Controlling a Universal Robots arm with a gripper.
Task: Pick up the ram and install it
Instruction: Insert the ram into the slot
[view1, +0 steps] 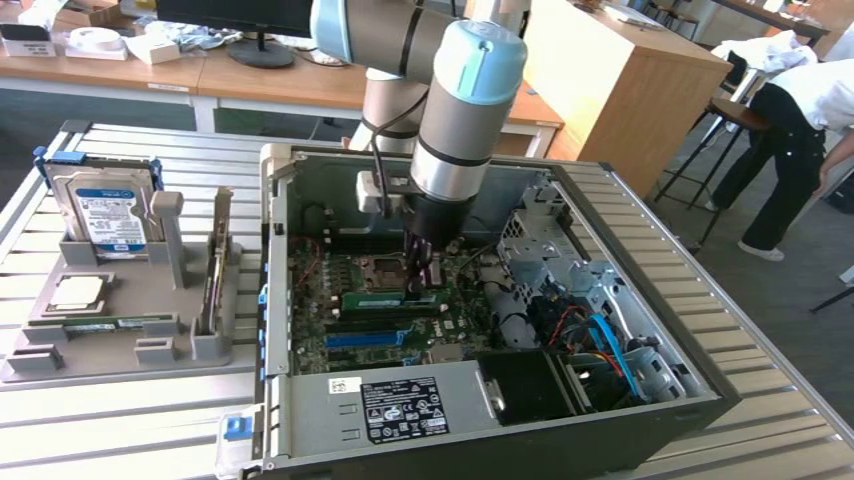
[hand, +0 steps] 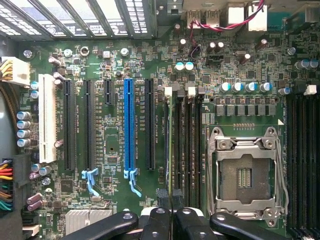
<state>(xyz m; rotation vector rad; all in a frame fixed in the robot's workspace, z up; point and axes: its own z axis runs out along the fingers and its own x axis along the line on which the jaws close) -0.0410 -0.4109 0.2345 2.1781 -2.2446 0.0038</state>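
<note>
Inside the open computer case (view1: 280, 300) my gripper (view1: 424, 288) reaches down over the motherboard (hand: 115, 60). It is shut on the ram (view1: 387, 297), a thin green stick lying level just above the board. In the wrist view the ram (hand: 172, 150) shows edge-on as a thin line. It runs along the dark memory slots (hand: 186, 145) between the blue slot and the processor socket. The black fingertips (hand: 162, 220) pinch the ram's near end, where my gripper (hand: 172, 215) meets it. Whether the stick is seated in its slot I cannot tell.
A bright blue slot (hand: 129, 130) and a white slot (hand: 47, 117) lie beside the memory slots; the open processor socket (hand: 245, 172) is on the other side. A hard drive (view1: 107, 215) stands in a grey holder (view1: 120, 345) at the exterior view's left. A person (view1: 801, 130) bends over at the right.
</note>
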